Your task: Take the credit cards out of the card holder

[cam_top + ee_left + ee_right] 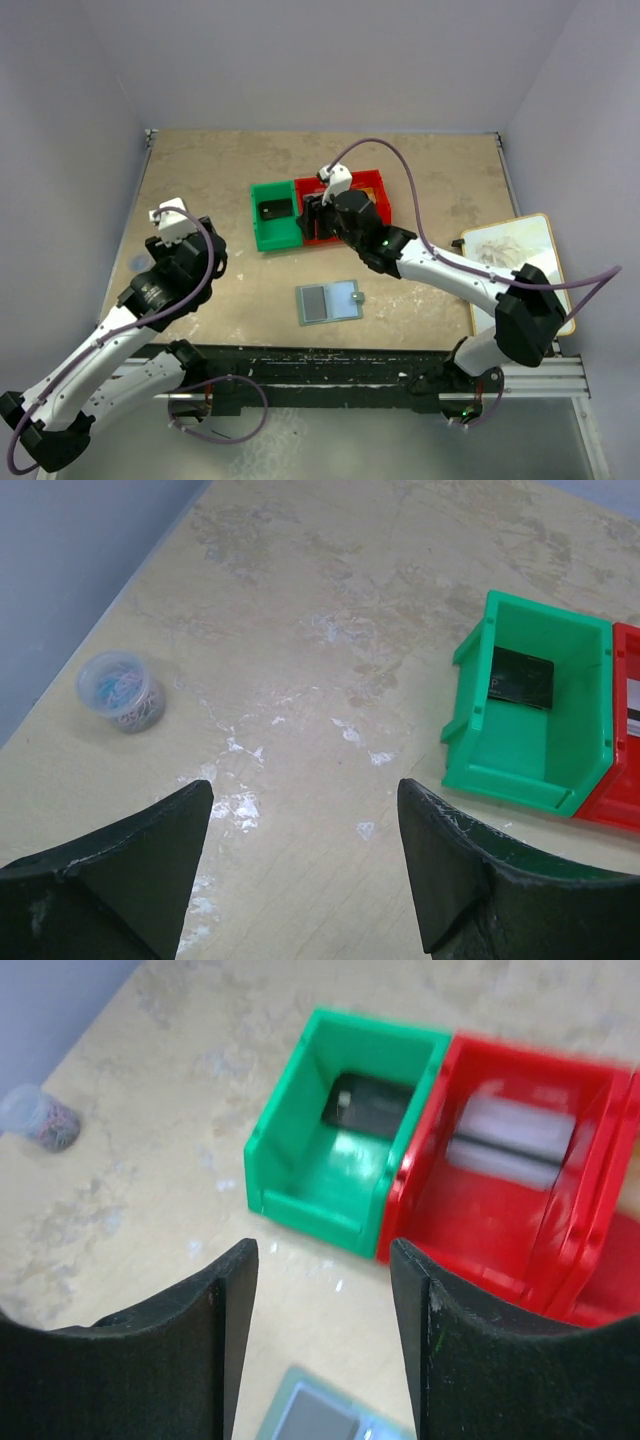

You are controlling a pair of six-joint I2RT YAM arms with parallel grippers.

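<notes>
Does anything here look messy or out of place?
Nothing looks spilled or broken. The picture board lies askew at the table's right edge, and the tabletop is blotched with white scuffs. The card holder lies open.

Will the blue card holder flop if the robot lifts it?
Probably: the card holder lies open in two flat panels, so it likely bends at the fold. It looks thin and light, so a push would likely slide it.

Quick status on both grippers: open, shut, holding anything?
Left gripper: open, holding nothing.
Right gripper: open, holding nothing.
</notes>
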